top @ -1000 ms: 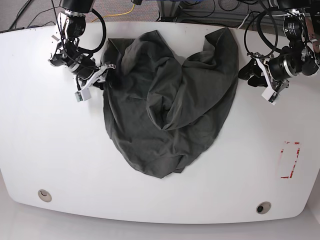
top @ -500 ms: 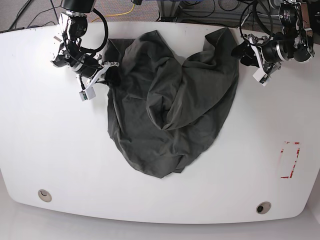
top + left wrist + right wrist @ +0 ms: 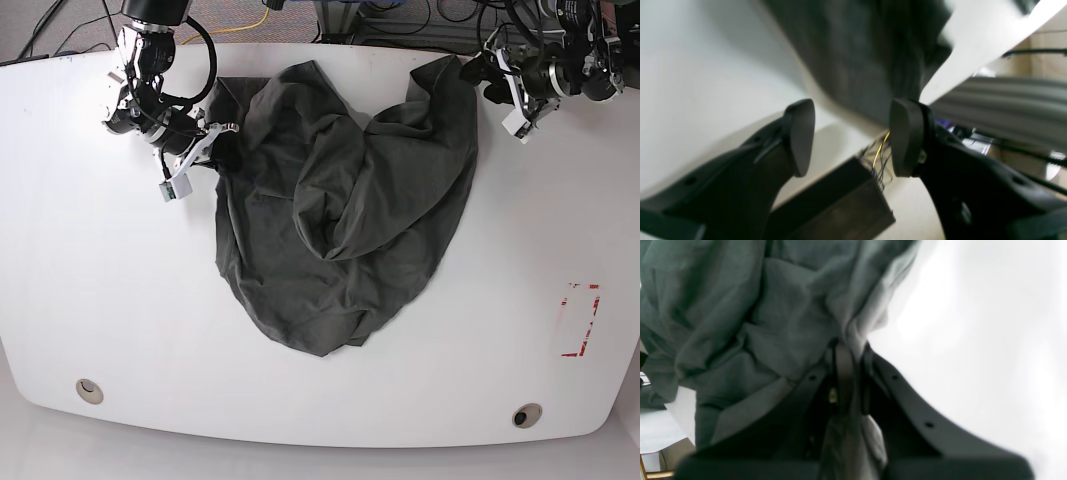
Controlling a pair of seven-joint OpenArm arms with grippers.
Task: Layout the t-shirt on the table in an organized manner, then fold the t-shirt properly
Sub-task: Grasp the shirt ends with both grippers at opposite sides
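The t-shirt [image 3: 335, 200] lies bunched in the middle of the table [image 3: 110, 300], wide along the far edge and narrowing to a rounded point toward the near edge, so its long axis runs far to near; a folded lobe of cloth rides on top near the centre, and which end is collar or hem cannot be made out. The right gripper [image 3: 215, 140] reaches in from the far corner on the base view's left, its arm bent down low over the tabletop, and its jaws are pinched tight on a fold at that side edge of the shirt, as the right wrist view [image 3: 848, 373] shows with cloth squeezed between the fingers. The left gripper [image 3: 478, 72] comes in from the opposite far corner, angled downward, just beside the shirt's far corner on that side; its fingers [image 3: 800, 136] stand well apart with nothing between them, the dark cloth just beyond the tips. The left wrist view is blurred, and both arms are cut off by the top of the base view.
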